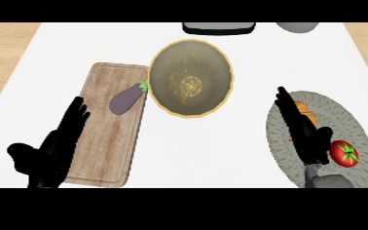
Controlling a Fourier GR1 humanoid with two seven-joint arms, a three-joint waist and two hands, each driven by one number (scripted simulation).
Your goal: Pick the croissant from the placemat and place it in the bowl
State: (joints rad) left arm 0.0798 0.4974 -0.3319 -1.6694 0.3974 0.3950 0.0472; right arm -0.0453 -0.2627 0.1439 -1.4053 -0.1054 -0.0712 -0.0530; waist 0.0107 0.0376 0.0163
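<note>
While my right hand (302,126) lies over the grey placemat (287,151), its fingers straight and pressed together, the croissant (304,111) shows only as an orange sliver just beside them; whether they touch it, I cannot tell. A tomato (344,153) sits near my wrist. The bowl (191,78) stands apart, left of the placemat. My left hand (54,151) rests open, fingers spread, over the wooden board (108,141) bearing an eggplant (128,99).

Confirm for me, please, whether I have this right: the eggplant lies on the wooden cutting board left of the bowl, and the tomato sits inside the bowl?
Not quite. The head view shows the tomato on the grey placemat at right, not in the bowl. The eggplant does lie on the wooden cutting board.
</note>
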